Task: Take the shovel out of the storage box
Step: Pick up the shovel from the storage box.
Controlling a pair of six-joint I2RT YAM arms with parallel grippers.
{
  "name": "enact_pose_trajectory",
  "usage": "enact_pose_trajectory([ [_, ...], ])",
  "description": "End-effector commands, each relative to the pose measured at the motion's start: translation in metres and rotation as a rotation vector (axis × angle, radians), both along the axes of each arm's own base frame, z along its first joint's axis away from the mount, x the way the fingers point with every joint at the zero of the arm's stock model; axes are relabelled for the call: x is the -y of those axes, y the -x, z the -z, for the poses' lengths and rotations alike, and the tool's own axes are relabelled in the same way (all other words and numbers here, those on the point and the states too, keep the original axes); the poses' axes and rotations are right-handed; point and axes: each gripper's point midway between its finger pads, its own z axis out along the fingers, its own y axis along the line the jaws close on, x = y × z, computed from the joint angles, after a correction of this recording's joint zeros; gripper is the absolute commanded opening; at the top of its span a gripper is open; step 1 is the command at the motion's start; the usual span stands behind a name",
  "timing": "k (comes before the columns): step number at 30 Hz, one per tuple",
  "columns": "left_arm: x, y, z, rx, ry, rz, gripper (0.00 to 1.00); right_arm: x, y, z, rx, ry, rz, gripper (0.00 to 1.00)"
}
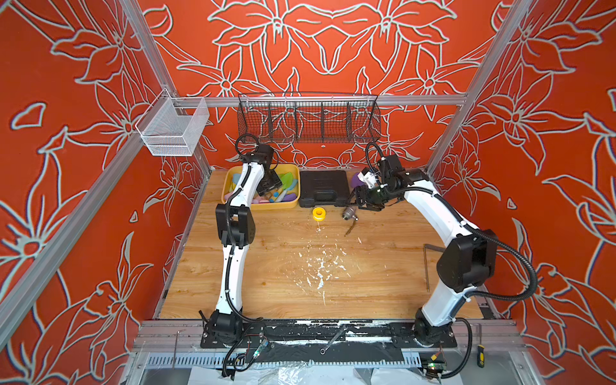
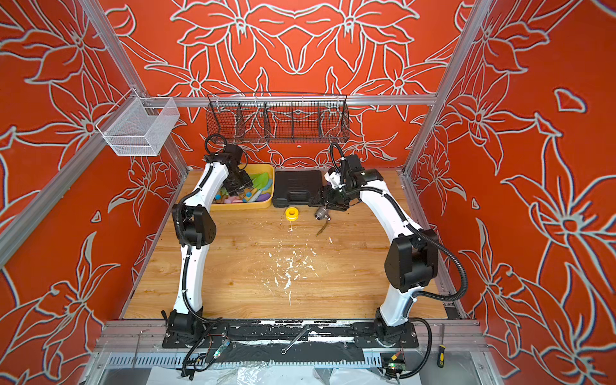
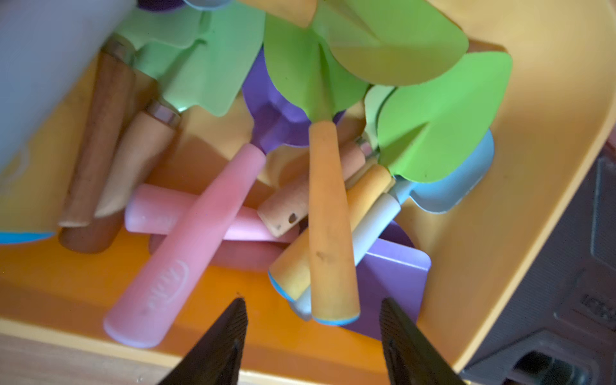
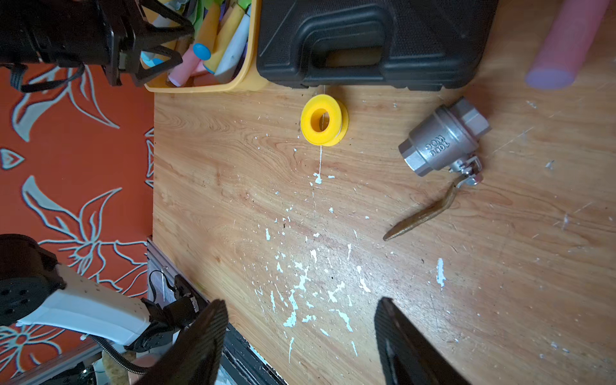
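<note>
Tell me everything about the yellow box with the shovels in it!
The storage box is a shallow yellow plastic tub with rounded corners and a rolled rim. It sits flat on the wooden table at the far left corner, close beside the black tool case, and holds a jumbled pile of colourful shovels.

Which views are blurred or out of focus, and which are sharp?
Left wrist view: soft blur, the pink handle has smeared lettering. Right wrist view: sharp, the valve lettering legible, only the pink cylinder at the edge defocused. Both top views: evenly lit, coloured fringes along the wall pattern.
</note>
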Motion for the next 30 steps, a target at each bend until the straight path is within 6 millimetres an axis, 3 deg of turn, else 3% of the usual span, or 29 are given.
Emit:
enact_pose_trajectory([
  [1, 0.005, -0.005, 0.017, -0.017, 0.020, 0.013, 0.63, 0.004, 0.010, -0.006, 0.007, 0.015, -0.001, 0.72],
  [8, 0.007, -0.003, 0.036, -0.056, 0.027, 0.048, 0.60, 0.001, 0.011, -0.007, 0.006, 0.014, -0.001, 0.71],
  [14, 0.004, 0.002, 0.041, -0.081, 0.012, 0.074, 0.44, -0.002, 0.012, -0.007, 0.010, 0.018, -0.002, 0.70],
  [17, 0.000, 0.004, 0.031, -0.072, 0.002, 0.079, 0.31, 0.000, 0.011, -0.008, 0.012, 0.026, 0.008, 0.69],
  [22, -0.003, 0.015, -0.003, -0.036, -0.014, 0.095, 0.21, 0.003, 0.014, -0.008, 0.013, 0.043, 0.012, 0.68],
  [30, 0.001, 0.059, -0.041, -0.072, 0.017, 0.138, 0.08, 0.008, 0.021, 0.000, -0.002, 0.066, 0.018, 0.68],
])
